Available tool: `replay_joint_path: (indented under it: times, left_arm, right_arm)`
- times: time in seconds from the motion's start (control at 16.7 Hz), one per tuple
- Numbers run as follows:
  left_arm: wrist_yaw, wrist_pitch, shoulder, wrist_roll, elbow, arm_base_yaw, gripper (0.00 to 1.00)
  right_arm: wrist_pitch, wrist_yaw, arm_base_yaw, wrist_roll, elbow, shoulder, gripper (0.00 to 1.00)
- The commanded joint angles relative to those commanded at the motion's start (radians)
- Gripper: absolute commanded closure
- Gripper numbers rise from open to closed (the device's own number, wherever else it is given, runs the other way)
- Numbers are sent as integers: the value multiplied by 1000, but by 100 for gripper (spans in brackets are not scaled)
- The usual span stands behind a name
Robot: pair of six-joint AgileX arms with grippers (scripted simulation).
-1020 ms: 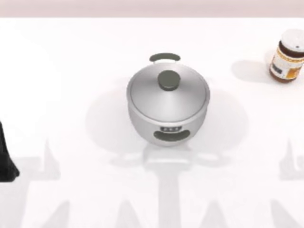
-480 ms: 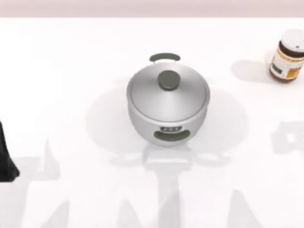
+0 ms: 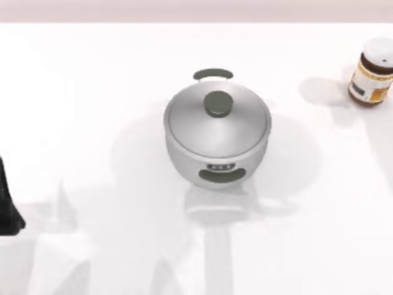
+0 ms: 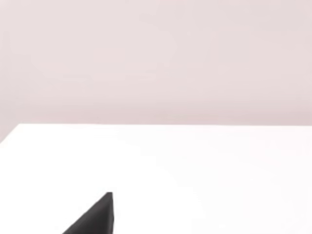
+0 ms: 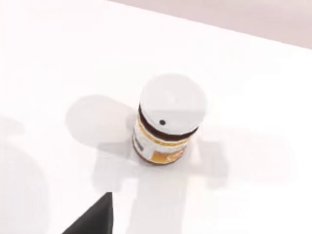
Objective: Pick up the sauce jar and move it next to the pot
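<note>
While the sauce jar (image 5: 168, 122) stands upright, the right pincer hangs above it.

A rendered test scene, not a real room: a blank white surface (image 3: 92, 92) under a plain pinkish backdrop (image 4: 156, 58), with flat, textureless shading.

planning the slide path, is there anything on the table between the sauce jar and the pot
Nothing visible. The small white-lidded jar of dark brown sauce stands upright near the table's far right edge, and the large silver-grey metal pot with its domed lid sits mid-table. Only bare white table and shadows lie between them.
</note>
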Motion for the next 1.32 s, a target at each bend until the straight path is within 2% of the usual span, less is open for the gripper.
replay_joint_path:
  times: [0.42, 0.72, 1.02, 1.32]
  left_arm:
    - [0, 0, 0, 0, 0, 0, 0]
    - [0, 0, 0, 0, 0, 0, 0]
    - [0, 0, 0, 0, 0, 0, 0]
    - [0, 0, 0, 0, 0, 0, 0]
  right_arm:
    - [-401, -21, -2, -119, 779, 707, 0]
    - [-636, -34, -1, -187, 1215, 1121, 0]
    - [-775, -42, 0, -227, 1466, 1368, 0]
    - [-795, -43, 0, -232, 1501, 1403, 0]
